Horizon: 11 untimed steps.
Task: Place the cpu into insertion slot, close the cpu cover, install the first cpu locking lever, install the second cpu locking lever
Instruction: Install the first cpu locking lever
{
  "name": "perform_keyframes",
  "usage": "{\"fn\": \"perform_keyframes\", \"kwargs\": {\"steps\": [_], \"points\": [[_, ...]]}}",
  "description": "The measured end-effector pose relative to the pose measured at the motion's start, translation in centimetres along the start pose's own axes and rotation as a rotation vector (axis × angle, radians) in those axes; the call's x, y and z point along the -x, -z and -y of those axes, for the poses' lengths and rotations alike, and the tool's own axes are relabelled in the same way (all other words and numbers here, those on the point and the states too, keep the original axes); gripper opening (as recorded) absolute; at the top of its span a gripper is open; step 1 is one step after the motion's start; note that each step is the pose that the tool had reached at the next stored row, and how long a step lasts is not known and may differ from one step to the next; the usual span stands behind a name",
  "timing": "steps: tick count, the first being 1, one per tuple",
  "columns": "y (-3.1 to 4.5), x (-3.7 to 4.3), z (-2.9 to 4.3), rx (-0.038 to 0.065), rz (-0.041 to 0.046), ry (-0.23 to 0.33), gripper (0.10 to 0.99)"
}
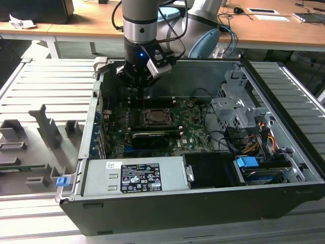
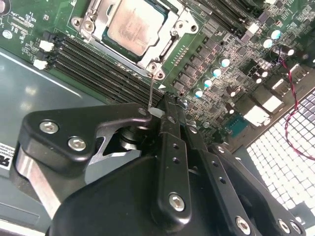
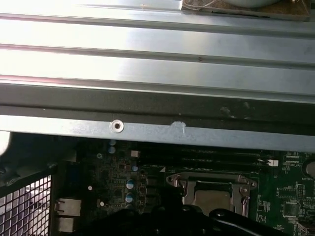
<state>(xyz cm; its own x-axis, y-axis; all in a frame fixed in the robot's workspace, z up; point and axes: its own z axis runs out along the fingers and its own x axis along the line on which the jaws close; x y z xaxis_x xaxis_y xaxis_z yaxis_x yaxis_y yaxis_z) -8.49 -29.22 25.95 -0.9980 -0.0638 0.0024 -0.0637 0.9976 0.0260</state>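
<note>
Cpu point(image 2: 132, 25) seated, cover point(image 2: 166, 45) down. Thin lever point(image 2: 150, 91) runs from cover corner straight to tool point(image 2: 153, 114), toward case wall point(image 1: 203, 76) beyond board point(image 2: 236, 73) edge. Tool seems clamped on lever tip.

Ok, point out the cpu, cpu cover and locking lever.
cpu point(image 2: 134, 23): second wrist view, middle of its metal top.
cpu cover point(image 2: 166, 45): second wrist view, frame rail beside the cpu.
locking lever point(image 2: 153, 91): second wrist view, middle of the thin rod.

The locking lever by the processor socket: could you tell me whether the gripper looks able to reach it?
Probably yes: in the second wrist view the lever rises freely, its end right at the gripper, nothing between.
</note>
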Motion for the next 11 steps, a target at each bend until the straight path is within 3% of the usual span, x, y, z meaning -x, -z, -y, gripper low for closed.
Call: {"fn": "perform_keyframes", "kwargs": {"steps": [11], "points": [[0.0, 0.39, 0.02, 0.0, 0.0, 0.0, 0.106]]}}
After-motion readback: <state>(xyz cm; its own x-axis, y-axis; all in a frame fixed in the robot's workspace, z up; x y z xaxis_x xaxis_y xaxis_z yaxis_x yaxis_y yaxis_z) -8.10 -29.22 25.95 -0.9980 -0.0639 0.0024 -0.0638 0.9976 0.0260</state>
